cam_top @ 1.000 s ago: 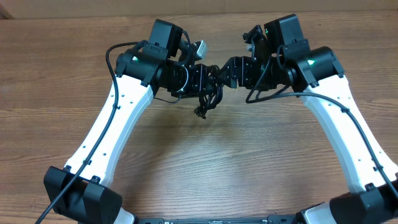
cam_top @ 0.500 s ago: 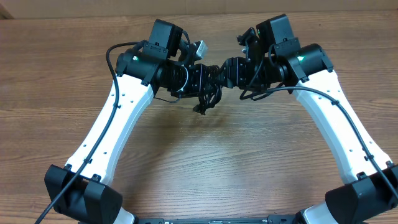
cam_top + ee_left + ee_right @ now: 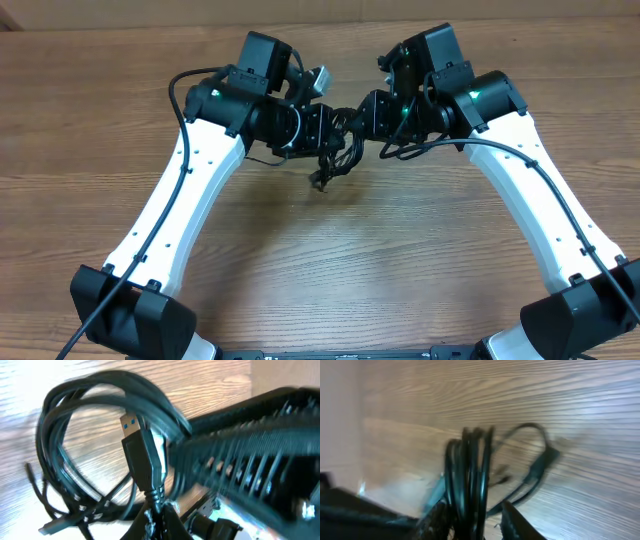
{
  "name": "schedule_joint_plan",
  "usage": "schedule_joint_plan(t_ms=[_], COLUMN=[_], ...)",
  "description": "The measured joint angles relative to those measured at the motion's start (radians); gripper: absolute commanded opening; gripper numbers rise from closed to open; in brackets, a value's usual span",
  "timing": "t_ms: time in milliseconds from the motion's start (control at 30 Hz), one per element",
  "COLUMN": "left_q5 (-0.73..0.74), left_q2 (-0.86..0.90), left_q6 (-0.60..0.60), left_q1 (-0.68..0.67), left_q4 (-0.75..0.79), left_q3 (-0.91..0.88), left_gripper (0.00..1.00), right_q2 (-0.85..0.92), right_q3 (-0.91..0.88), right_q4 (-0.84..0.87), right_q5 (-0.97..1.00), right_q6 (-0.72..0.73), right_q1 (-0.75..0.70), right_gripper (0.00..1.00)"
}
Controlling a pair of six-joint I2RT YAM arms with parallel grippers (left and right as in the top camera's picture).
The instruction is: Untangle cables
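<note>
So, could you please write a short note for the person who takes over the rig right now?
Left gripper: shut on the cables, at the cord just below the USB plug.
Right gripper: closing on the same bundle, with strands between its fingers; the view is blurred.
Cables: one coiled bundle held by the left gripper over the table, loose ends hanging down.
Done: bundle picked up.
Left to do: no strand is separated yet; the coil must be pulled apart.
</note>
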Motion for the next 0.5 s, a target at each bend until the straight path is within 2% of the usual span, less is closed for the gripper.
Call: schedule_joint_plan(t_ms=[133,300,367,500], left_q5=[-0.045,-0.086,-0.092,-0.089], left_q2=[-0.001,-0.028,-0.057,-0.121], left_q6=[0.021,0.046,0.053,0.065], left_q1=[0.035,0.056,0.055,0.055], left_q4=[-0.066,-0.078,-0.078,-0.058], left_q3=[0.042,0.063,0.063,0.065], left_gripper=[0.04,0.04,0.04,0.04], right_q2=[0.002,0.002,0.002,0.002], right_q3=[0.0,0.0,0.0,0.0], right_q4=[-0.022,-0.024,-0.025,-0.033], right_q5=[0.078,0.117,0.126,0.128], right_q6=[0.023,0.039,0.042,0.037], right_q1=[-0.031,-0.07,-0.076,-0.076], right_gripper=[0.16,0.13,0.16,0.31])
